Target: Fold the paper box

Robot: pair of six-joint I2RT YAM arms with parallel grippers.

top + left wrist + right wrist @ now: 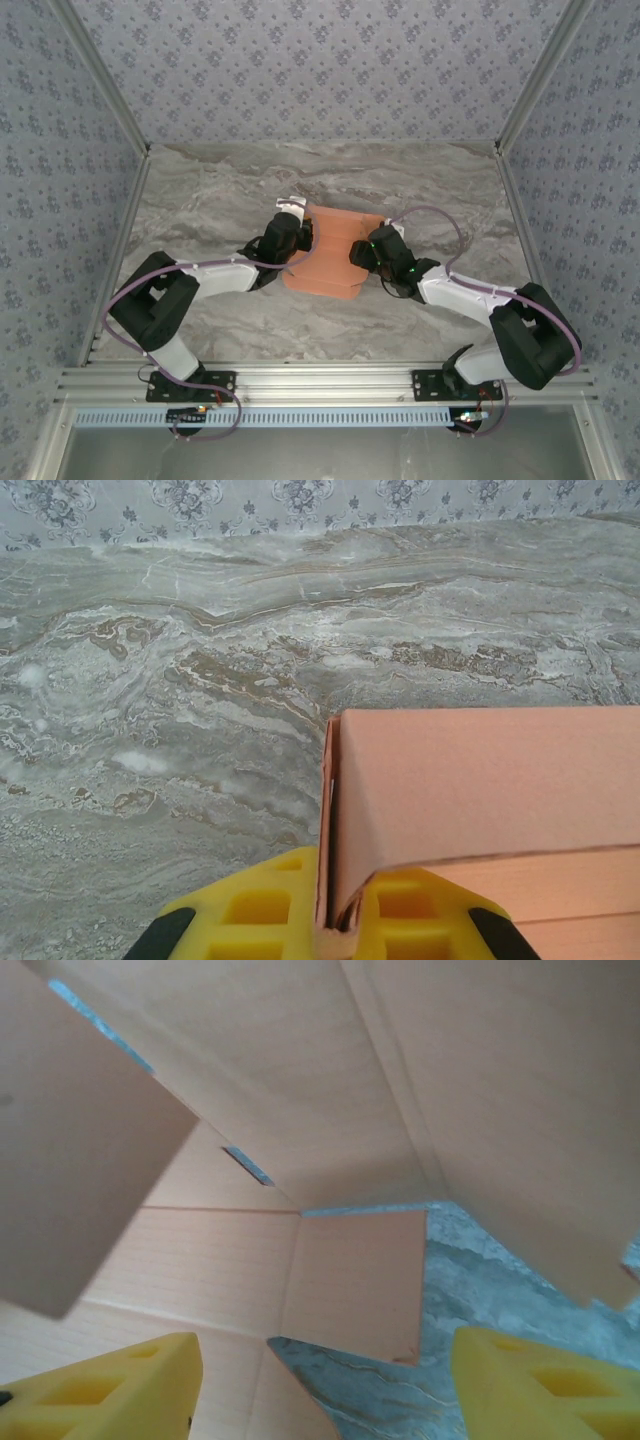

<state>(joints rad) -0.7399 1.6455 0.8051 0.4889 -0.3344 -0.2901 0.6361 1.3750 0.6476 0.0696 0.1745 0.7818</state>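
The paper box (333, 262) is a salmon-orange card sheet, partly folded, lying at mid-table between the two arms. My left gripper (293, 238) is at its left edge. In the left wrist view the yellow fingers (260, 910) are shut on a doubled card edge, and a box panel (480, 780) stretches away to the right. My right gripper (366, 250) is at the box's right side. Its yellow fingers (545, 1385) stand wide apart, open, with box panels (300, 1080) above and ahead and a flap (355, 1280) between them.
The marble-patterned table (220, 200) is bounded by patterned walls at the back and both sides. A metal rail (320, 385) runs along the near edge, where the arm bases stand.
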